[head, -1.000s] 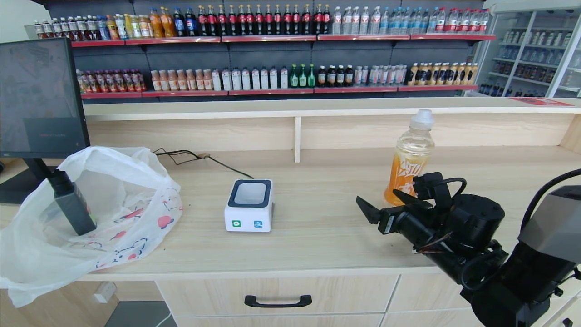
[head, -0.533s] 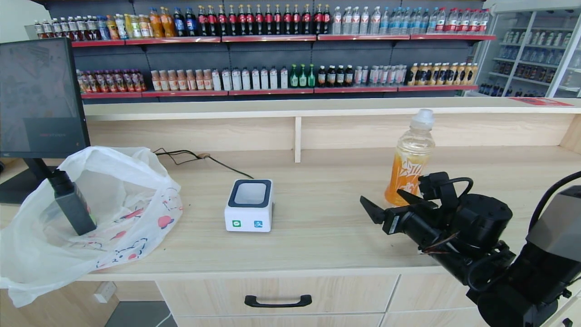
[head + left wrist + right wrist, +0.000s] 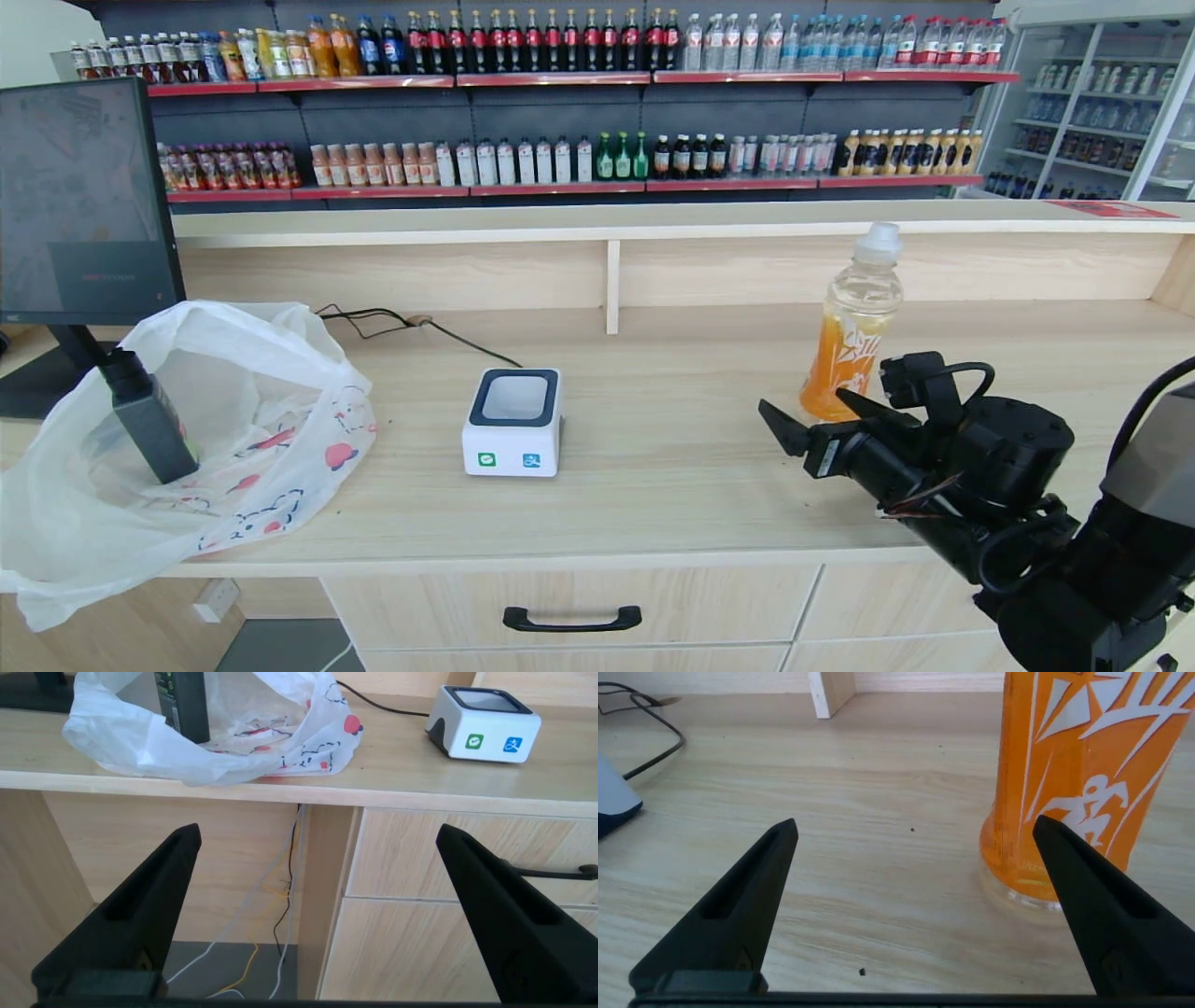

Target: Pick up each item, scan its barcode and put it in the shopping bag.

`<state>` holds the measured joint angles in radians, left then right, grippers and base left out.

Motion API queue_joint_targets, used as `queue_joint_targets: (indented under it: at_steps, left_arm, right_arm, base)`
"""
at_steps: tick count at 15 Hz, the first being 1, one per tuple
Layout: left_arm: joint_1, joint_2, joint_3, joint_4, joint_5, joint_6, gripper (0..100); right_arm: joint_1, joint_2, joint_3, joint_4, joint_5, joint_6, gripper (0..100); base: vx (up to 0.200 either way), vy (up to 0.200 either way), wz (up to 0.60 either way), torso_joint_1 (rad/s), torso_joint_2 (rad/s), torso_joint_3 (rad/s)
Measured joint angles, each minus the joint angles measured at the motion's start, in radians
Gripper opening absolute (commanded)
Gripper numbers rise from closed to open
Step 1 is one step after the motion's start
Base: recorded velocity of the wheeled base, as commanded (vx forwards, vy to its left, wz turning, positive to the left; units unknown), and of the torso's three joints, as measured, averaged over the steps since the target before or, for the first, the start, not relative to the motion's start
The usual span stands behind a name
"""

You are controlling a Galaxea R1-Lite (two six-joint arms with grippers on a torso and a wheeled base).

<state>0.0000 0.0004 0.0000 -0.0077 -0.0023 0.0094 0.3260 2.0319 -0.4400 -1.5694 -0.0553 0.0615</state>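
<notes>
We have the orange drink bottle [image 3: 851,327] standing upright on the counter [image 3: 653,485], to the right of the scanner [image 3: 513,422] and well apart from the shopping bag [image 3: 261,392]. Our right gripper [image 3: 808,407] hangs just in front of it, jaws spread wide with nothing between them. Our left gripper [image 3: 318,917] is likewise spread and empty, low before the cabinet. The bottle looks mostly full, so we judge it fairly heavy, with a smooth, slightly yielding plastic wall. We would take it squarely around the labelled middle, not at the narrow neck.
</notes>
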Motion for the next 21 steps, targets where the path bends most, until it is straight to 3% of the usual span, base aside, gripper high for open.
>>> queue_joint_targets:
  at_steps: [21]
  left_arm:
    - [0.0,0.0,0.0,-0.004,0.001,-0.001,100]
  right_arm:
    - [-0.097,0.042,-0.102,-0.001,0.0,0.001,100]
  base:
    - [0.0,0.0,0.0,0.0,0.0,0.0]
